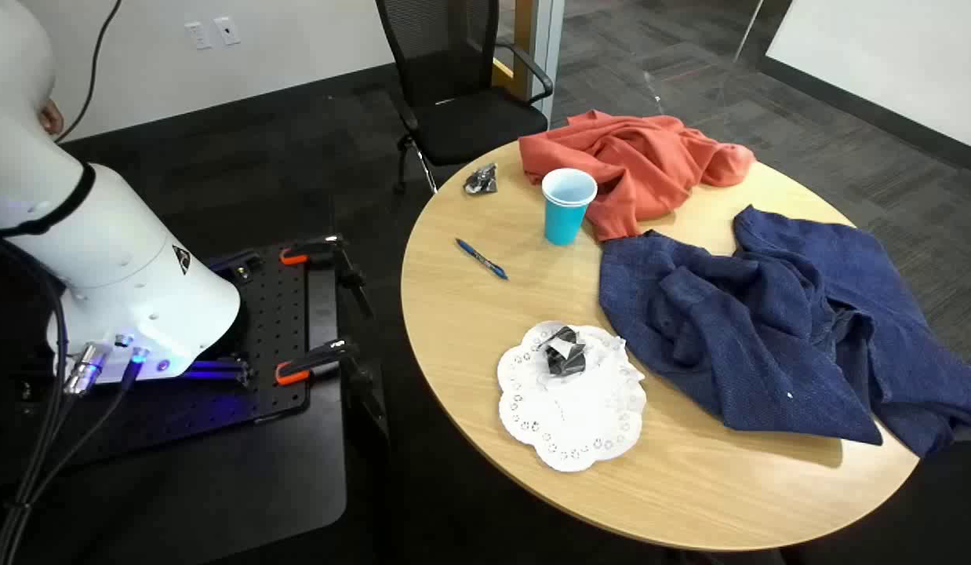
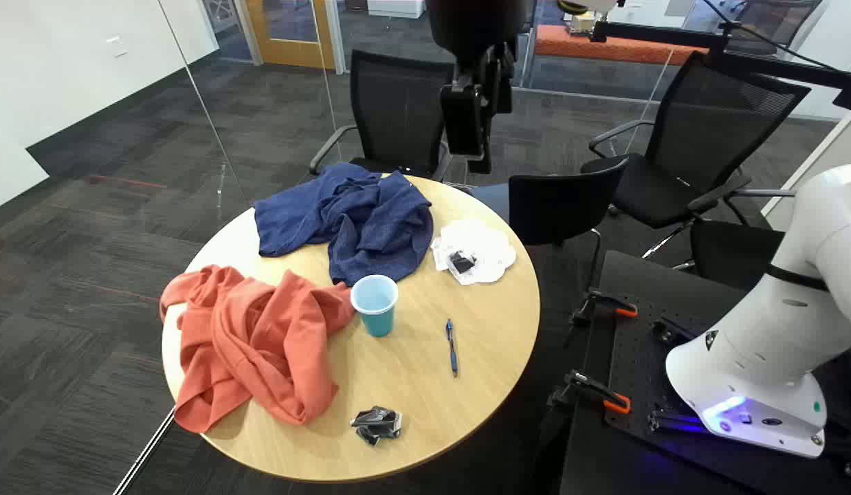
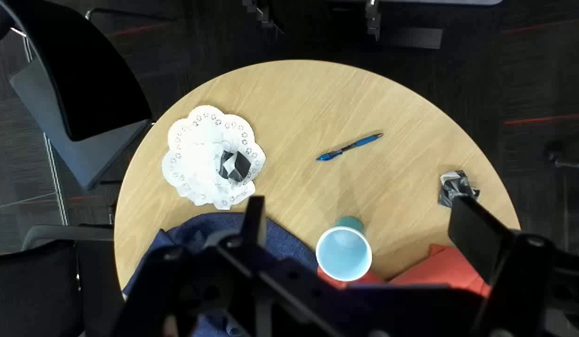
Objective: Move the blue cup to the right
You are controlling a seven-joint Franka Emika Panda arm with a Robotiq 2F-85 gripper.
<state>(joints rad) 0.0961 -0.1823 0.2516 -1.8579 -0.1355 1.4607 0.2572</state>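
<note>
The blue cup stands upright on the round wooden table, with a pale rim and a second rim line just below it. It also stands between the two cloths in an exterior view. In the wrist view I look down into its round mouth. My gripper is open and empty, its fingers wide apart with the cup in the gap between them as seen from the wrist. In an exterior view the gripper hangs high above the table's far side, well apart from the cup.
An orange-red cloth lies right beside the cup; a navy cloth lies near it. A blue pen, a crumpled black wrapper and a white doily bearing another wrapper are on the table. Chairs stand around.
</note>
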